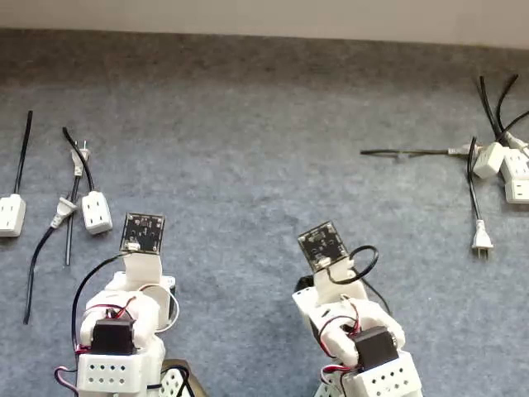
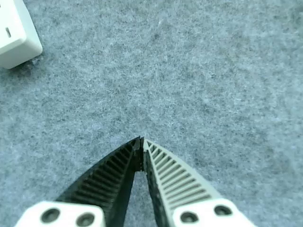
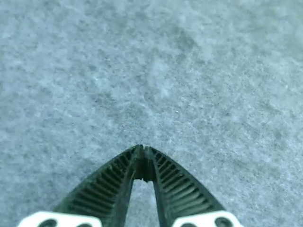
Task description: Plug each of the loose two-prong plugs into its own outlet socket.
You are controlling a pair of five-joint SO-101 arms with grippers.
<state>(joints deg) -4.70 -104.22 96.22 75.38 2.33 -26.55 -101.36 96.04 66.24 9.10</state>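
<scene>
- Currently, I see the left claw pressed together, empty, over the worktop, near a white outlet socket.
- The right claw is pressed together, empty; a loose plug lies well right.

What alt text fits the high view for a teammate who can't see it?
Both arms, left arm and right arm, sit at the near edge of the mat, touching nothing. Left outlets and left plug lie far left; right plug and right outlets lie far right.
</scene>
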